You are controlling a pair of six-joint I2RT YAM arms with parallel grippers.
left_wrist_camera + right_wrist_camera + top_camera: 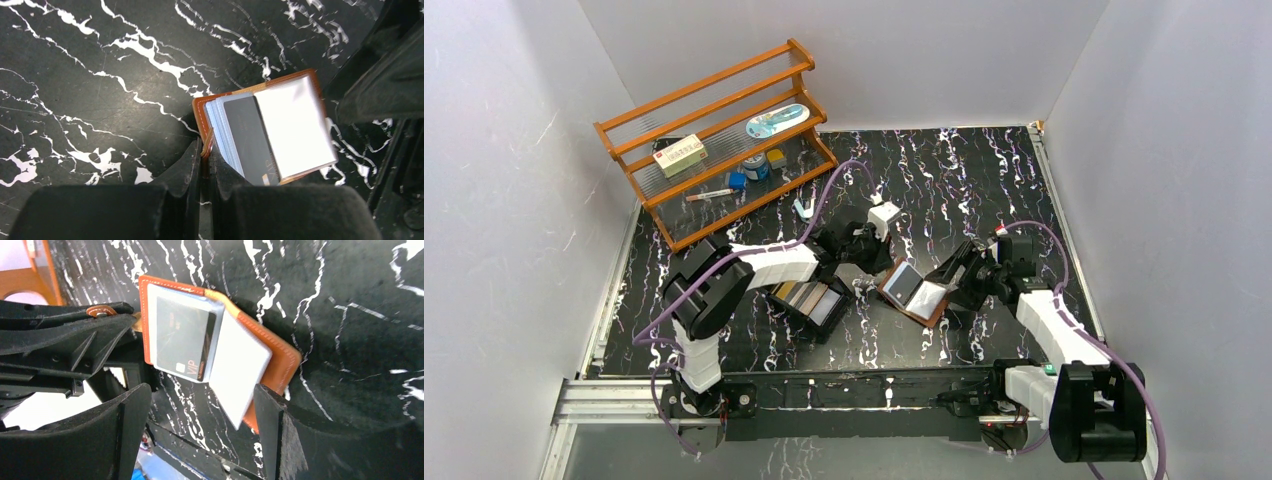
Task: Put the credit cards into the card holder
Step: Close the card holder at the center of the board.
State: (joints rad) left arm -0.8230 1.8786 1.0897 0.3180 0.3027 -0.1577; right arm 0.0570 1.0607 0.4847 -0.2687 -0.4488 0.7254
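A: Was there any writing to read?
B: Only "VIP", in gold letters at a corner of the dark grey plastic card (182, 337). It lay on top of the pale-blue-edged sleeves inside the brown leather folding card holder (280, 357). The smaller print on it was too blurred.
A: Where was the holder?
B: Held open just above the black white-veined marble-look table (984, 180), between the two arms. It was just right of the shallow black rectangular tray (832, 325), which held more credit cards (809, 298), silver-grey among them.
A: And the arms?
B: The left arm reached forward and to the right past the tray, wrist low. The left gripper (205, 150) was pinched closed on the holder's brown strap (207, 142). The right arm bent in from the right, and the right gripper (200, 390) stood wide apart, clamping nothing. Its fingers (127, 430) were either side of the holder's near edge, with a white leaf (240, 375) fanned up between them
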